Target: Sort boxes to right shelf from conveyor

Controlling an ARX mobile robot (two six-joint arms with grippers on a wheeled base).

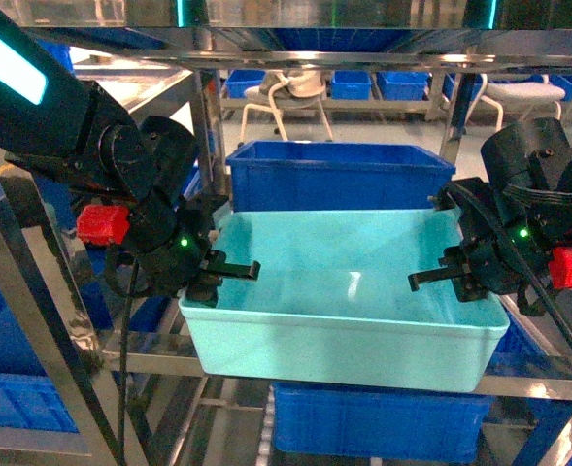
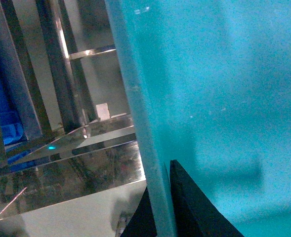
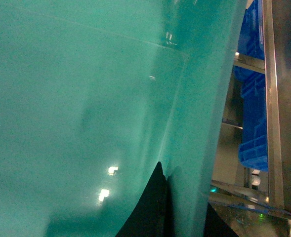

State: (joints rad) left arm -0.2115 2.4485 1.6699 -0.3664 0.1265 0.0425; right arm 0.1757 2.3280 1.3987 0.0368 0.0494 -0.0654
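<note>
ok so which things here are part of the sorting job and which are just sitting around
In the job:
- light turquoise plastic tote
- shiny stainless-steel shelf rack
- left gripper, clamped on the tote's left wall
- right gripper, clamped on its right wall

Just there:
- dark blue plastic bin behind
- white chairs

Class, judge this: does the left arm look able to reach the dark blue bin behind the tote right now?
Probably not: the left end effector is clamped on the tote wall, and the tote sits before the blue bin.

One turquoise tote point(image 1: 344, 311), two tools, left point(image 1: 229, 272) and right point(image 1: 439, 280).
</note>
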